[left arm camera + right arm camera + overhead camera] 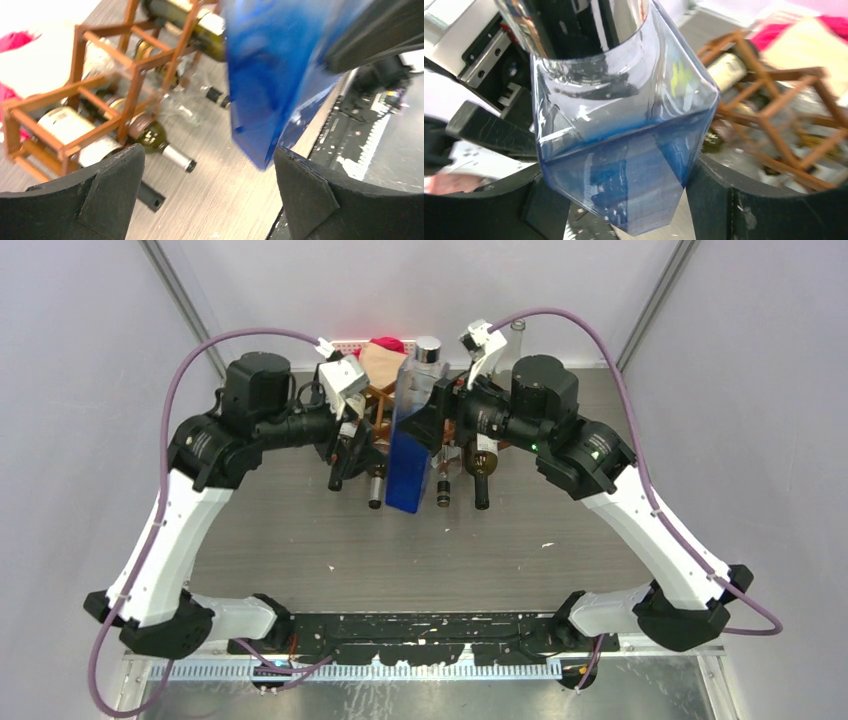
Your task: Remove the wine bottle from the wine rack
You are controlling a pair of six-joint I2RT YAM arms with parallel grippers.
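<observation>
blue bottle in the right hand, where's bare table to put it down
Bare table lies between the bottle necks and the arm bases, widest mid-table. Crowded at the back: wine rack, left hand, right hand and blue bottle bunch together.

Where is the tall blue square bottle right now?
In the top view the tall blue square bottle is upright at centre back of the table, just in front of the brown wooden lattice rack, clamped in the right gripper.
</observation>
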